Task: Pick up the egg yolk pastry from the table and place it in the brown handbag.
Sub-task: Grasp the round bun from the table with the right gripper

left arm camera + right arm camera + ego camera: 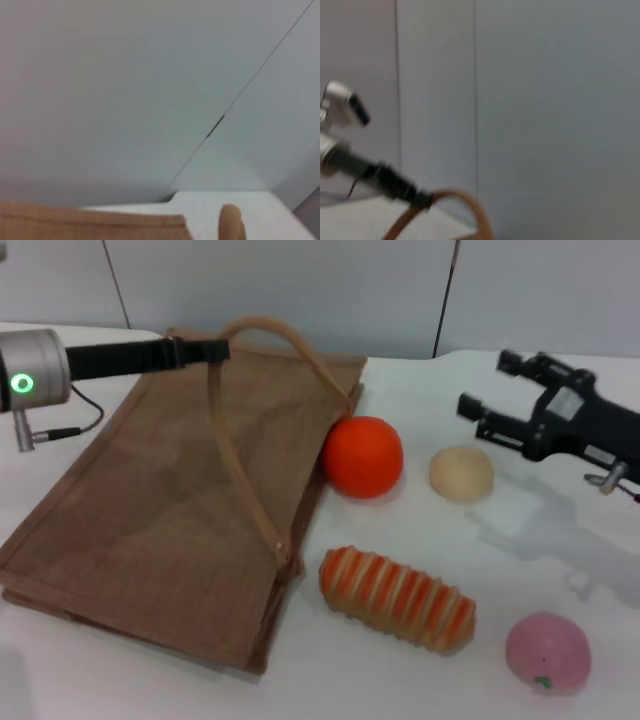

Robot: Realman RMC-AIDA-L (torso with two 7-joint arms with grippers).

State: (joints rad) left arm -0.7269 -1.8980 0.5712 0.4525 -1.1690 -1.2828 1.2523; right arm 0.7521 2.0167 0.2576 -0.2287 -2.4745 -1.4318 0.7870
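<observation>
Four items lie on the white table in the head view, placed here by the brown handbag, which lies flat. An orange fruit touches the bag's right edge; the egg yolk pastry sits just past the fruit, apart from it, with bare table all round. A striped bread roll lies off the bag's near right corner, a pink ball farther right. The left gripper, jaws closed on one loop handle, holds it raised above the bag's far edge. The right gripper, jaws spread open, hovers above the table beyond the pastry, clear of it. Left wrist view: the bag's far edge and a handle tip against the wall. Right wrist view: the left gripper pinching the handle's arch.
</observation>
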